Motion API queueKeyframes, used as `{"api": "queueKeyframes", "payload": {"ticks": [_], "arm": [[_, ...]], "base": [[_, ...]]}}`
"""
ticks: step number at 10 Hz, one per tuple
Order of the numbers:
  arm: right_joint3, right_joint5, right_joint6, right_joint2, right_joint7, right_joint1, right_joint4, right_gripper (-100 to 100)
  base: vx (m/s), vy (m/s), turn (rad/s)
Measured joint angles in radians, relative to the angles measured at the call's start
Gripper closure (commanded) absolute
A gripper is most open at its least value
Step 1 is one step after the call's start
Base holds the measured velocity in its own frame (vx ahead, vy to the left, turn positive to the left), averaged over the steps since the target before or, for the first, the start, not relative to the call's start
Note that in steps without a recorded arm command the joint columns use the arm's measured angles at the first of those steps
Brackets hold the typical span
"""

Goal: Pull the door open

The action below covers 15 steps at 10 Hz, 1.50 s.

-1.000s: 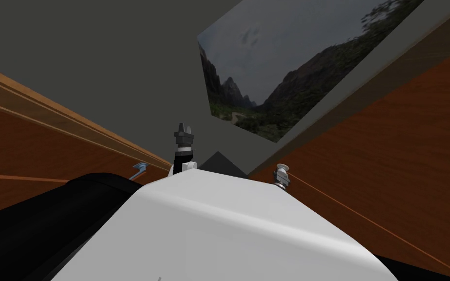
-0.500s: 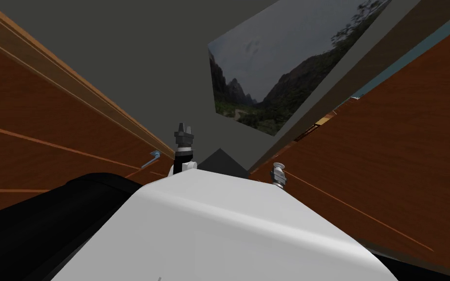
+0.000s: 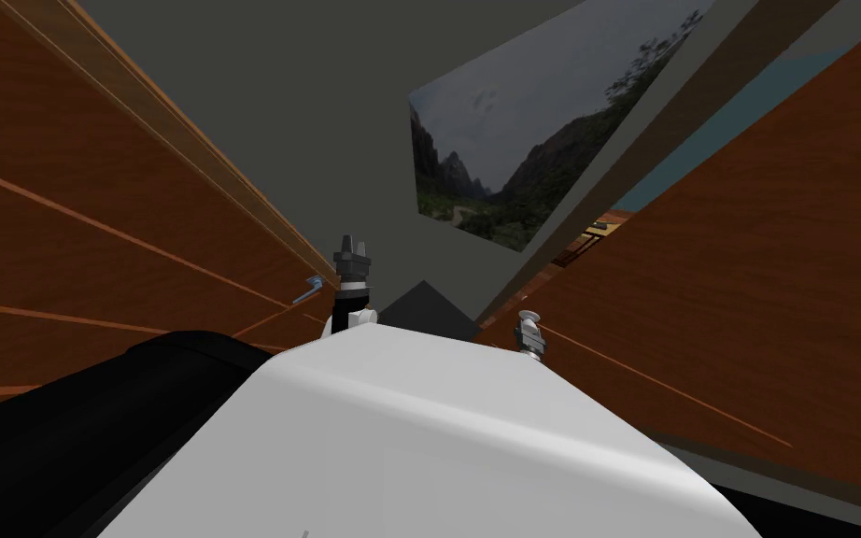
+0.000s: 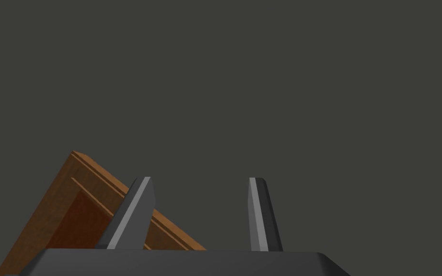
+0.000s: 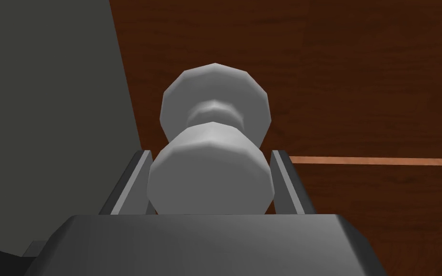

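A brown wooden door [image 3: 755,280] runs along my right, with a pale grey knob [image 3: 529,325] near its free edge. My right gripper [image 3: 533,344] is at that knob. In the right wrist view the round knob [image 5: 210,163] sits between the two fingers, which press its sides, so the right gripper [image 5: 209,154] is shut on it against the door panel [image 5: 359,72]. A gap shows past the door's edge beside a grey wall. My left gripper [image 3: 351,245] is raised in the middle; the left gripper [image 4: 202,179] stands open with nothing between its fingers.
A second brown wooden door [image 3: 64,261] with a blue-grey lever handle [image 3: 307,291] stands close on my left; its corner [image 4: 71,206] shows by the left fingers. Ahead, a grey wall holds a mountain landscape [image 3: 531,140]. Through the gap I see a teal surface [image 3: 699,140] and wooden furniture [image 3: 597,233].
The right door has swung toward me with the knob held, and the gap at its edge has widened to show teal and furniture. My view has turned, so the left door looms larger.
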State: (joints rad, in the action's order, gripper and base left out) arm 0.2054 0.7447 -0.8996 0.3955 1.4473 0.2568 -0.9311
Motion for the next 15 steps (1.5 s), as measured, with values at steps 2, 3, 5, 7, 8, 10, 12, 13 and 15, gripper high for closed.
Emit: {"api": "queueKeyframes", "payload": {"ticks": [2, 3, 5, 7, 8, 10, 12, 13, 15], "arm": [[0.024, -0.013, -0.01, 0.013, 0.014, 0.012, -0.016, 100], [0.042, -0.023, -0.022, 0.022, 0.028, 0.012, -0.01, 100], [0.076, -0.04, -0.035, 0.038, 0.048, 0.026, -0.022, 100], [0.095, -0.05, -0.043, 0.044, 0.061, 0.032, -0.019, 100], [0.105, -0.055, -0.051, 0.053, 0.071, 0.035, -0.016, 100], [0.127, -0.068, -0.075, 0.076, 0.096, 0.047, -0.022, 100], [0.153, -0.083, -0.097, 0.096, 0.121, 0.062, -0.02, 100], [0.165, -0.09, -0.112, 0.107, 0.135, 0.067, -0.014, 100], [0.178, -0.096, -0.12, 0.115, 0.148, 0.076, -0.013, 100]], "base": [[-0.234, -0.02, 0.089], [-0.256, -0.014, 0.069], [-0.251, -0.026, 0.074], [-0.156, -0.012, 0.083], [-0.286, -0.051, 0.168], [-0.276, -0.02, 0.114], [-0.248, -0.011, 0.124], [-0.239, -0.015, 0.088], [-0.133, -0.021, 0.079]]}}
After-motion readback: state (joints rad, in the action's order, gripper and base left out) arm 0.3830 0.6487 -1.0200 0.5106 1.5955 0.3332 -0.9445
